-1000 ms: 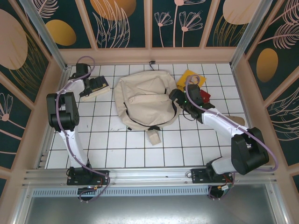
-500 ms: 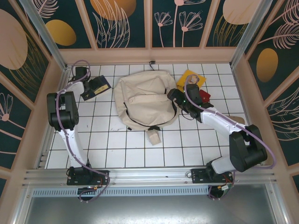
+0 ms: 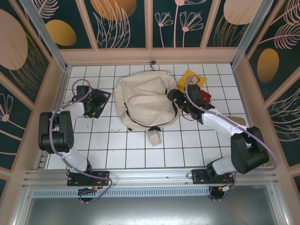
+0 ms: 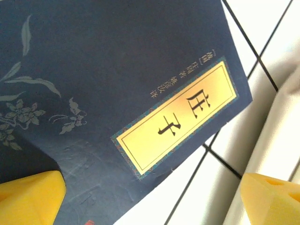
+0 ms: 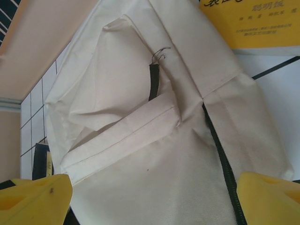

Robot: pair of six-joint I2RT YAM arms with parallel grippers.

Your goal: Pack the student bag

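In the middle of the white tiled table (image 3: 117,154) the large cream fabric student bag (image 3: 147,101) is laid flat. The left gripper (image 4: 150,197), fingers spread wide, is held over a dark blue paperback book (image 4: 117,70) just beside the bag. The right gripper (image 5: 154,201), likewise spread and empty, is poised at the bag's right edge. Pickup seems in hand: next the book must be pinched and the bag opened.

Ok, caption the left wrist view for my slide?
Open left gripper above a dark blue book, student bag beside it.

arms (image 3: 75,149): white links, black joints | cables (image 3: 70,101): lilac | end effector fingers (image 4: 30,197): yellow
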